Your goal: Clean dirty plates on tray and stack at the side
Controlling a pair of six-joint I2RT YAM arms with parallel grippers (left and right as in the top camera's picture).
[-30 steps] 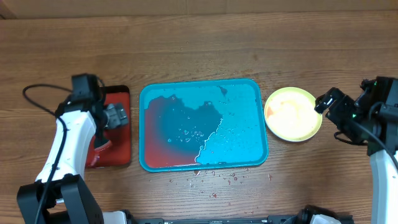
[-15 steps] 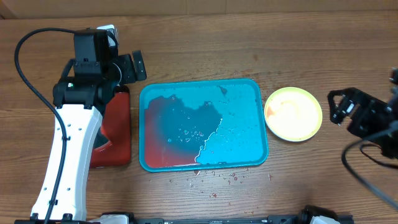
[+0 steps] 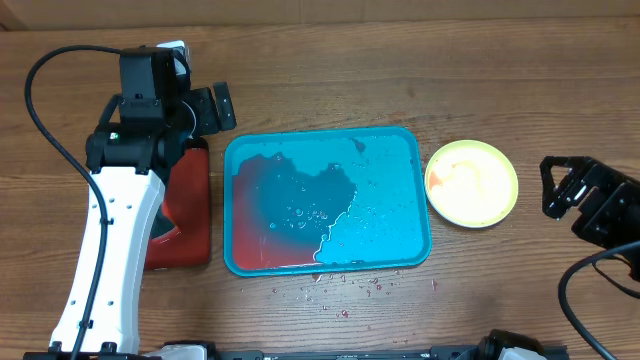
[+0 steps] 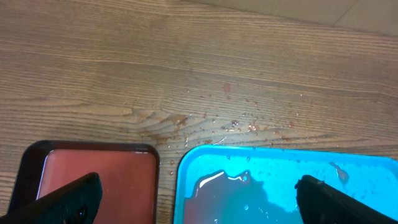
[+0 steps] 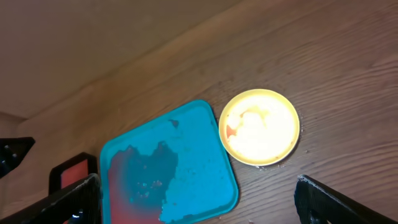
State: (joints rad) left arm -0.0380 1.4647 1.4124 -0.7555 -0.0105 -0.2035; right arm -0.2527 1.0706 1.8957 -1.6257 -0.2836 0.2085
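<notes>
The teal-blue tray (image 3: 400, 150) lies mid-table with a pool of red sauce water on its left half and no plates on it. It also shows in the left wrist view (image 4: 348, 168) and the right wrist view (image 5: 199, 180). A stack of plates (image 3: 472, 183) with a yellow-green rim and whitish, sauce-tinged centre sits on the table right of the tray, also in the right wrist view (image 5: 260, 127). How many plates are in the stack cannot be told. My left gripper (image 3: 217, 107) is open and empty above the tray's far left corner. My right gripper (image 3: 566, 187) is open and empty, right of the stack.
A dark red black-rimmed tray (image 3: 185, 215) lies left of the teal tray, partly under my left arm; it also shows in the left wrist view (image 4: 99, 171). Sauce droplets (image 3: 340, 285) speckle the table along the teal tray's near edge.
My left arm rose from the dark red tray to the teal tray's far left corner, then held still. My right gripper drew back rightward, away from the plate stack.
</notes>
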